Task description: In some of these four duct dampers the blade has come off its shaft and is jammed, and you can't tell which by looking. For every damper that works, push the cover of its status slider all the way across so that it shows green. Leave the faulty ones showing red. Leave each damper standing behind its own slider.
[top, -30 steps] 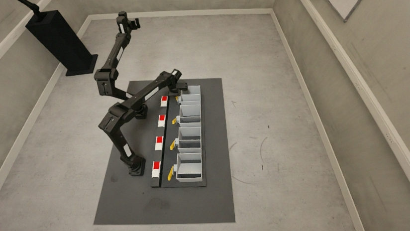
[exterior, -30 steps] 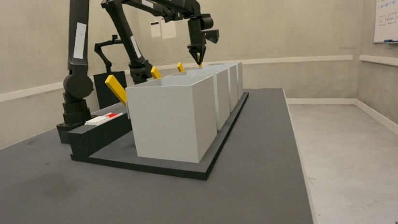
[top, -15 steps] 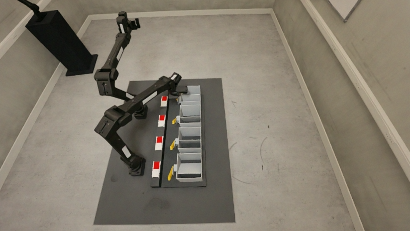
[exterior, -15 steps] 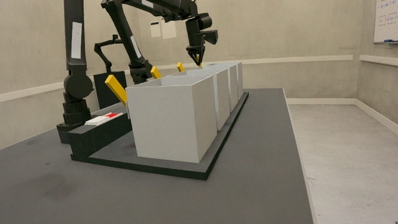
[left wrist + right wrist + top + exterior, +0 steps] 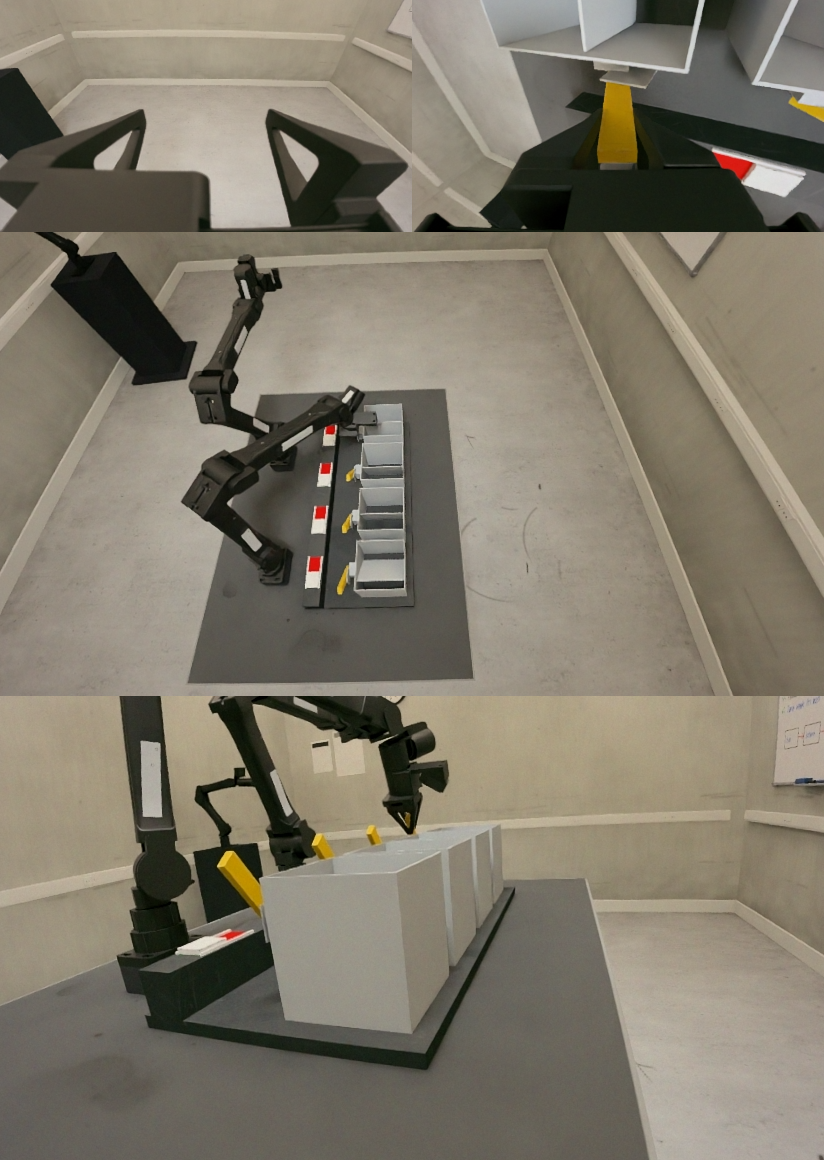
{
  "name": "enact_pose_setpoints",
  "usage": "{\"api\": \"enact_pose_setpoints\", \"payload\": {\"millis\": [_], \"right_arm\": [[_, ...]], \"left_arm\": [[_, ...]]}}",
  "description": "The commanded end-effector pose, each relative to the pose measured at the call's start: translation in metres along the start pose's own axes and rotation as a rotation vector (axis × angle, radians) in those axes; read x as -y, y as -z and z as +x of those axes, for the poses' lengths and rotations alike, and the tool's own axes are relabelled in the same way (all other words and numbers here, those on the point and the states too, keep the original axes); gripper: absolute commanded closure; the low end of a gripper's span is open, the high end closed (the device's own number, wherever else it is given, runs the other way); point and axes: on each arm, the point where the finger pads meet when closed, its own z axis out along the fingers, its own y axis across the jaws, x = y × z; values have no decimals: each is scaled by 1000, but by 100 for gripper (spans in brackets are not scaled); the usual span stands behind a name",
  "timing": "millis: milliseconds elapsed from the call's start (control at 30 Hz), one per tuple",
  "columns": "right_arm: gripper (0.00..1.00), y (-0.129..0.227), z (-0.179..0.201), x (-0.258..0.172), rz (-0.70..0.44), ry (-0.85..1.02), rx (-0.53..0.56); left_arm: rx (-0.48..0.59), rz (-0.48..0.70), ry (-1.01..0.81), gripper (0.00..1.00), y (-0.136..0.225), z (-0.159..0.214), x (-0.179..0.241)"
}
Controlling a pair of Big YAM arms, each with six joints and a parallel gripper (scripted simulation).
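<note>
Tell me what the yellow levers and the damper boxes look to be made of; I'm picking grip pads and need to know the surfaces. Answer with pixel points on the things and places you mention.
Yellow lever [image 5: 239, 881] [image 5: 343, 580]: probably painted metal or plastic; even color, crisp edges.
Damper box [image 5: 340, 949] [image 5: 380, 593]: likely matte plastic or coated sheet; thin walls, no sharp reflections.

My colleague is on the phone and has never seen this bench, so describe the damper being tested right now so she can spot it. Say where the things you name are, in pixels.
On the dark mat [image 5: 322, 652] a row of four open-topped grey boxes runs along one base. Take the end box [image 5: 383, 411] [image 5: 652, 45] nearest the black pedestal. Only its yellow lever [image 5: 617, 125] is in a pincer.
</note>
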Motion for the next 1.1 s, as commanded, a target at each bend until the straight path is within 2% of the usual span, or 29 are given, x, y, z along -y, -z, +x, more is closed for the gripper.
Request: {"api": "enact_pose_setpoints", "payload": {"millis": [0,1067], "right_arm": [[83,17,-8,-9,-73,1,31],[83,11,-8,12,-256,-5,26]], "left_arm": [[53,-3,-12,0,0,-36,-3],[53,-3,-12,0,0,-36,-3]]}}
